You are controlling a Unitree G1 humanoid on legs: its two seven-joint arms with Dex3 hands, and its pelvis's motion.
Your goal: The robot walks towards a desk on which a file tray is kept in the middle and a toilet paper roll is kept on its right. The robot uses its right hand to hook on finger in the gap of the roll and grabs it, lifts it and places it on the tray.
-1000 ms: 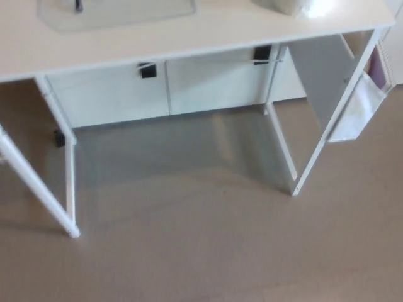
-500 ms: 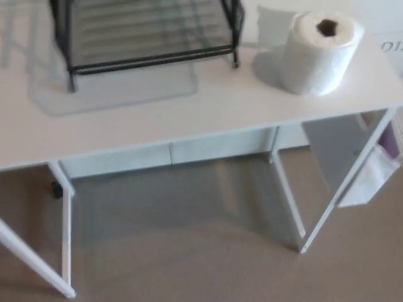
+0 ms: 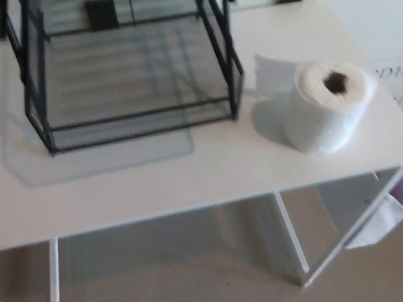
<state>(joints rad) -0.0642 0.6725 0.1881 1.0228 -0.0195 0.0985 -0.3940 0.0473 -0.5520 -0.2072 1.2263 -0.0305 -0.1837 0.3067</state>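
So compared with half a second back, our whole view has tipped up and closed in: the floor (image 3: 189,283) that filled the lower part of the picture is now just a strip at the bottom, and the white surface (image 3: 189,182) takes up most of what we see. That's our camera moving, not the things. The black wire file tray (image 3: 126,82) sits in the upper left and middle, and the toilet paper roll (image 3: 327,104) stands to its right, near the surface's right edge, apart from the tray. The roll is upright on its flat end, long axis roughly vertical, its dark core hole facing up toward us. Neither of our hands shows here, so we can't tell how their fingers are set.
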